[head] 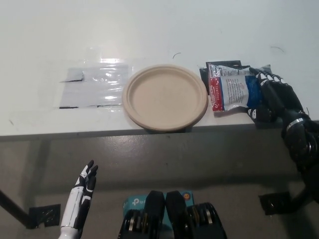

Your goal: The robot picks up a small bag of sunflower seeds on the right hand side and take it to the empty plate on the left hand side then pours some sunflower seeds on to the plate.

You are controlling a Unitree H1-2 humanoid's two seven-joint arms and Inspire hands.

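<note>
The small bag of sunflower seeds, white, red and blue, lies flat on the white table just right of the empty beige plate. My black right hand sits at the bag's right end. Its fingers curl over the bag's far right edge and the thumb presses in at the lower right corner, but the hand is still open. My white left hand hangs low at the lower left, below the table edge, open and holding nothing.
A sheet of clear plastic film is taped to the table left of the plate. The table's front edge runs just below the plate. A black marker patch shows behind the bag.
</note>
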